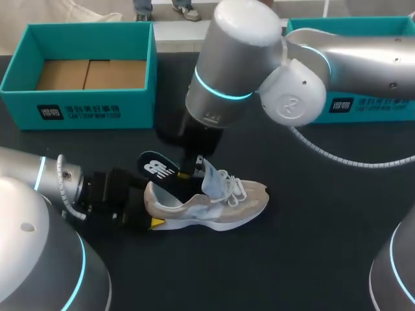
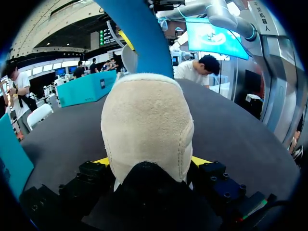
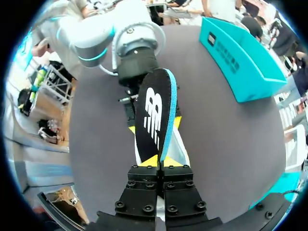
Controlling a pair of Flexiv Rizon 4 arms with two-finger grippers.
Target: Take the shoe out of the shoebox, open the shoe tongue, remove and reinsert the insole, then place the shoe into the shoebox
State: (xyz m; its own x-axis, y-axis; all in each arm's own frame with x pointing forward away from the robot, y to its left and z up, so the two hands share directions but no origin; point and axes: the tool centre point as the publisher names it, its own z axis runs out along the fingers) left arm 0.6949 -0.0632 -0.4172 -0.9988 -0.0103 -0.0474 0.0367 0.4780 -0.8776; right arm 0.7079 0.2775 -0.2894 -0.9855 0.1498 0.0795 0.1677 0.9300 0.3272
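Beige shoe (image 1: 214, 204) upright on dark counter (image 1: 311, 259), well apart from shoebox (image 1: 130, 107) (open, far left corner). Heel clamped from both sides by left tool (image 2: 149, 163). Black insole (image 3: 154, 113) pinched edge-on in nearly closed right tool (image 3: 159, 162), slanting up out of shoe opening.

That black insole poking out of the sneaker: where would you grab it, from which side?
Pinch the insole across its two flat faces, on the part raised clear of the shoe, coming from above. It is thin and stands out of the opening, exposing both faces. The right gripper is shut on it that way, while the left gripper clamps the heel.
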